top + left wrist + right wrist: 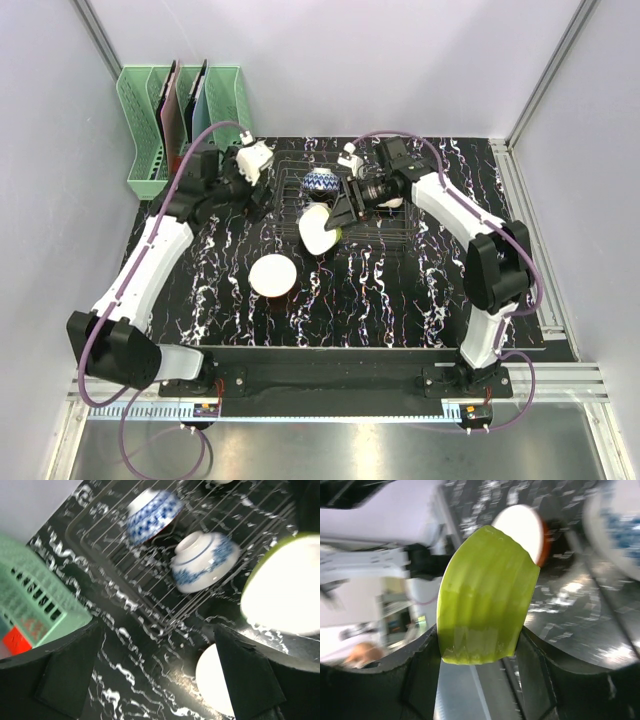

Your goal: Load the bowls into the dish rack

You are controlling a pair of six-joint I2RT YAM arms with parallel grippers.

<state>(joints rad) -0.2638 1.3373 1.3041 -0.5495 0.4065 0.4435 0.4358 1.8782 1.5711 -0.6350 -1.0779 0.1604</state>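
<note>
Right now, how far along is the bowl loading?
Done: the darker blue bowl and the paler blue bowl lie in the dish rack. In hand: the right pincer grips the lime green bowl. Left: the orange bowl on the table; left pincer open.

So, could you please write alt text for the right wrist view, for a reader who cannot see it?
The right end effector grips a lime green ribbed bowl between its black fingers. Behind it, on the black marbled table, sits an orange bowl with a white inside; a blurred blue-patterned white bowl shows at upper right.
</note>
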